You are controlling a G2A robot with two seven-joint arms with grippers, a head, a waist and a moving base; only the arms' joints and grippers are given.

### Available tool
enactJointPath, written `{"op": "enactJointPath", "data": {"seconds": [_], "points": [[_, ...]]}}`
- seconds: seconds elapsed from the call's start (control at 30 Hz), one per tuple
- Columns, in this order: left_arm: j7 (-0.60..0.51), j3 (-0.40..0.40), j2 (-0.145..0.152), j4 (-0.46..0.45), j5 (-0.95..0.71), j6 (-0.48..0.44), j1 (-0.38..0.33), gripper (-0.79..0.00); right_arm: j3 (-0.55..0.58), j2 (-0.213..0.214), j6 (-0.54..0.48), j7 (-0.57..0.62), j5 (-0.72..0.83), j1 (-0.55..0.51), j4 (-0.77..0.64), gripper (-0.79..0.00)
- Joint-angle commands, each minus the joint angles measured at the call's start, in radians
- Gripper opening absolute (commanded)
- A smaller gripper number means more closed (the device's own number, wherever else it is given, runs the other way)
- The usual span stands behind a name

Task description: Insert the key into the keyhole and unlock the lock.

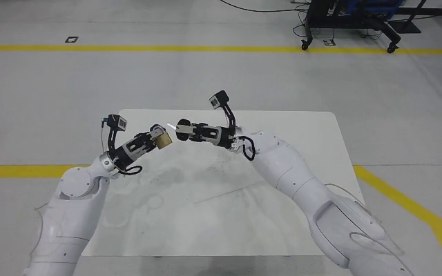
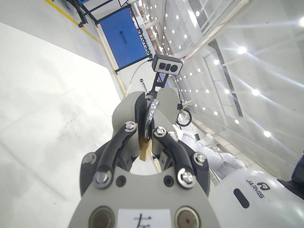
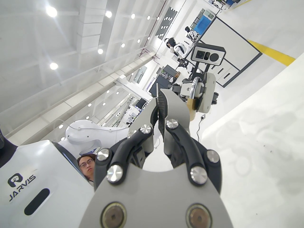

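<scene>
Clenched the lock (image 1: pixel 163 140) in the fingers of the left gripper (image 2: pixel 148 105), with the table (image 1: pixel 276 207) beneath it. Pinched the key (image 1: pixel 170 127) in the fingers of the right gripper (image 3: pixel 159 103), tip just beside the lock, seemingly not yet entered. Remained: insertion and the turn.

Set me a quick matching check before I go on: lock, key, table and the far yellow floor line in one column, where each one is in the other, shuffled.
Things
1. lock
2. key
3. table
4. far yellow floor line

Places
A. beneath both arms
B. clamped in the right end effector
C. on the floor beyond the table's far edge
D. clamped in the left end effector

Pairs: 1-D, 2-B, 3-A, 4-C.
</scene>
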Motion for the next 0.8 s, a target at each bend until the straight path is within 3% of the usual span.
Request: {"op": "enactJointPath", "data": {"seconds": [0.0, 0.13, 0.23, 0.4, 0.63, 0.7, 0.77], "points": [[0.074, 0.011, 0.000, -0.018, 0.077, 0.078, 0.008, -0.785, 0.001, 0.001, 0.006, -0.009, -0.004, -0.007, -0.009, -0.785], [0.115, 0.021, 0.000, -0.067, 0.084, 0.290, 0.008, -0.785, 0.024, 0.025, -0.001, -0.077, -0.130, -0.042, -0.048, -0.785], [0.093, 0.019, 0.002, -0.098, 0.071, 0.384, -0.016, -0.785, 0.061, 0.060, -0.017, -0.137, -0.277, -0.084, -0.098, -0.785], [0.075, 0.023, 0.001, -0.115, 0.057, 0.373, -0.038, -0.785, 0.173, 0.138, 0.020, -0.261, -0.541, -0.239, -0.316, -0.785], [0.075, 0.023, 0.001, -0.115, 0.057, 0.373, -0.038, -0.785, 0.173, 0.138, 0.020, -0.261, -0.541, -0.239, -0.316, -0.785], [0.103, 0.029, -0.002, -0.108, 0.041, 0.414, -0.032, -0.785, 0.173, 0.138, 0.020, -0.261, -0.541, -0.239, -0.316, -0.785], [0.103, 0.036, -0.003, -0.099, 0.010, 0.516, -0.043, -0.785, 0.169, 0.139, 0.011, -0.272, -0.596, -0.237, -0.342, -0.785]]}}
